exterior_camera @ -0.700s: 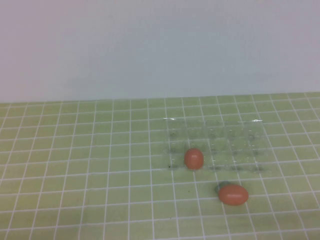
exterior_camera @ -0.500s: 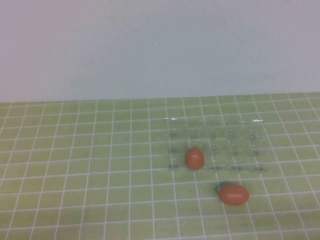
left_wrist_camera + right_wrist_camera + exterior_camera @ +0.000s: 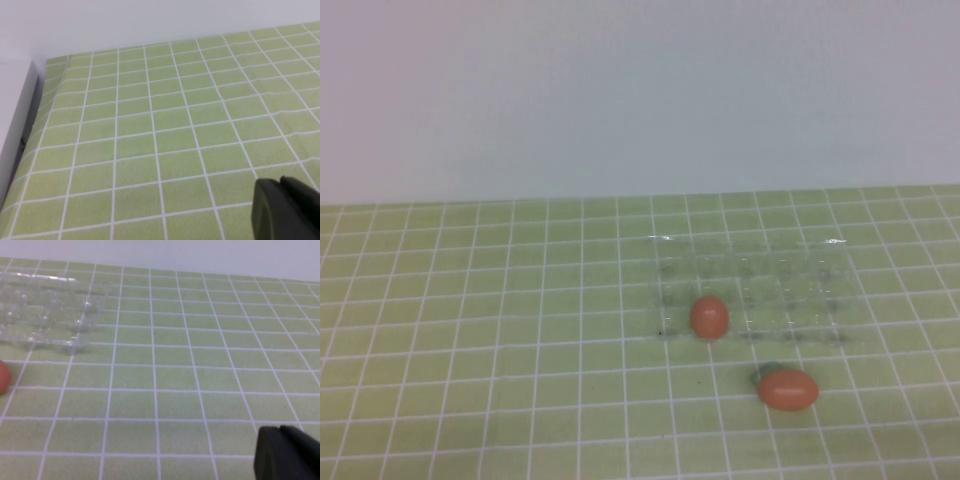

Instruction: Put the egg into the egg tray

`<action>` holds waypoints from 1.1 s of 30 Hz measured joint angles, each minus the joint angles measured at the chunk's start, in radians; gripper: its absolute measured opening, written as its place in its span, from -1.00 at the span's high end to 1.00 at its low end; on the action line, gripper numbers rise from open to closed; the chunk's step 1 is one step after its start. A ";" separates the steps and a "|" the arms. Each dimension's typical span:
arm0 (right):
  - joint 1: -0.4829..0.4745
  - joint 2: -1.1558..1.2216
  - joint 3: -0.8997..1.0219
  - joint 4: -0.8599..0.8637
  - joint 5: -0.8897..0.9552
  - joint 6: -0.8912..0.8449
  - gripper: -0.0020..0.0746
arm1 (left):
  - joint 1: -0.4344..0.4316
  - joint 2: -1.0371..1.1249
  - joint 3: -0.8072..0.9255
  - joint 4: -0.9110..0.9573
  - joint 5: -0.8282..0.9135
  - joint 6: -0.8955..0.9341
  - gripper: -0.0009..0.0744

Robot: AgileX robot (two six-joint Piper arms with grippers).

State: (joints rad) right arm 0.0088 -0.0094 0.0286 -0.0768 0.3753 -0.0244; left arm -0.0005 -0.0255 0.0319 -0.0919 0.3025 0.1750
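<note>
Nothing moved, egg [image 3: 787,389] beside faint egg tray [image 3: 753,290], left pincer [image 3: 287,210] and right pincer [image 3: 287,452] cropped, spread unreadable

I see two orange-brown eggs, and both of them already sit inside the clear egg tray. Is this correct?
Not quite. Only one egg sits in the clear egg tray, at its near left corner. The other egg lies on the green mat in front of the tray, as the high view shows.
</note>
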 joint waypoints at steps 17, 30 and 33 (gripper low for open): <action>0.000 0.000 -0.075 0.133 -0.062 -0.002 0.95 | 0.000 0.000 0.000 0.000 0.000 0.000 0.98; 0.000 0.248 -0.400 0.182 0.250 -0.002 0.95 | 0.000 0.000 0.000 0.000 0.000 0.000 0.98; 0.000 0.379 -0.495 0.192 0.361 -0.002 0.95 | 0.000 0.000 0.000 0.000 0.000 0.000 0.98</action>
State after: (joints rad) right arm 0.0088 0.3701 -0.4662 0.1147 0.7362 -0.0268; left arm -0.0005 -0.0255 0.0319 -0.0919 0.3025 0.1750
